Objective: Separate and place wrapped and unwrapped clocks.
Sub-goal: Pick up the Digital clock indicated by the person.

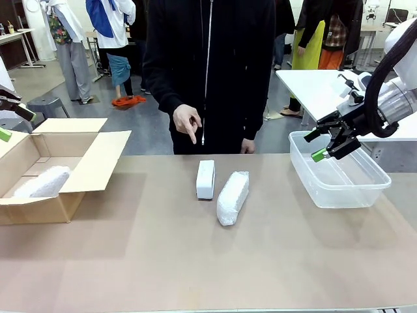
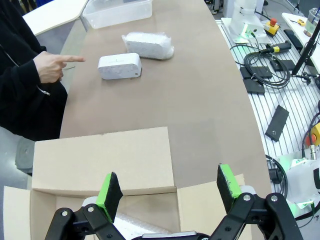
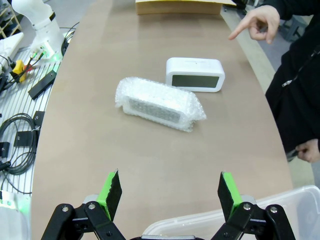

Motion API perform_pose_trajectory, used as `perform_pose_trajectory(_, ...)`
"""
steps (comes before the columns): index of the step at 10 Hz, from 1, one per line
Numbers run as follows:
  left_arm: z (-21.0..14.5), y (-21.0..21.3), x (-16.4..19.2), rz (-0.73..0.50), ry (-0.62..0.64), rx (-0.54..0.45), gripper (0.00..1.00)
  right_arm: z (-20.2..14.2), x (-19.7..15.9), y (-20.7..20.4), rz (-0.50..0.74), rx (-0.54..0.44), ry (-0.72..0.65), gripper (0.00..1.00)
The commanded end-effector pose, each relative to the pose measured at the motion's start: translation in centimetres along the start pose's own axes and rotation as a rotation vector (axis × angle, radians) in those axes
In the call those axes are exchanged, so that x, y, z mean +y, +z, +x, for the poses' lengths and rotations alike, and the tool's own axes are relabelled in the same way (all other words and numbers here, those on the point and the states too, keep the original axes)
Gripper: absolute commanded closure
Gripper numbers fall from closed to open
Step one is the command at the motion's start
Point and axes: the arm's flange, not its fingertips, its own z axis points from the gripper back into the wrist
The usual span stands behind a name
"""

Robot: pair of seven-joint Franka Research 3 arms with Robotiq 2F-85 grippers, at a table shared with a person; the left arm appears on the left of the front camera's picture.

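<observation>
An unwrapped clock (image 1: 205,179), a smooth white block, stands at the table's middle; its dark face (image 3: 195,80) shows in the right wrist view. Beside it lies a wrapped clock (image 1: 232,197) in bubble wrap (image 3: 160,103). Another wrapped clock (image 1: 42,184) lies inside the cardboard box (image 1: 78,156) at the left. My left gripper (image 2: 170,190) hangs open above that box, empty. My right gripper (image 1: 329,149) is open and empty over the clear bin (image 1: 365,189). The person's hand (image 1: 187,122) points down at the unwrapped clock (image 2: 120,66).
The box's flaps (image 2: 102,162) lie spread outward. The clear plastic bin (image 3: 235,220) sits at the table's right side. The person stands at the far edge. Cables and a control box (image 2: 260,30) lie on the rail on the robot's side.
</observation>
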Motion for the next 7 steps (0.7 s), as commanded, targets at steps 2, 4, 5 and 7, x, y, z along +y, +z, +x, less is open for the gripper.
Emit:
perform_pose_trajectory(2,-0.05,0.07,-0.15,-0.004,-0.016,-0.005,0.00,0.02,-0.17,-0.23,-0.005,-0.030,0.005,0.00)
perform_pose_trajectory(4,-0.05,0.07,-0.15,-0.004,-0.016,-0.005,0.00,0.02,-0.17,-0.23,-0.005,-0.030,0.005,0.00)
perform_pose_trajectory(5,-0.05,0.07,-0.15,-0.004,-0.016,-0.005,0.00,0.02,-0.17,-0.23,-0.005,-0.030,0.005,0.00)
perform_pose_trajectory(7,-0.05,0.07,-0.15,-0.004,-0.016,-0.005,0.00,0.02,-0.17,-0.23,-0.005,-0.030,0.005,0.00)
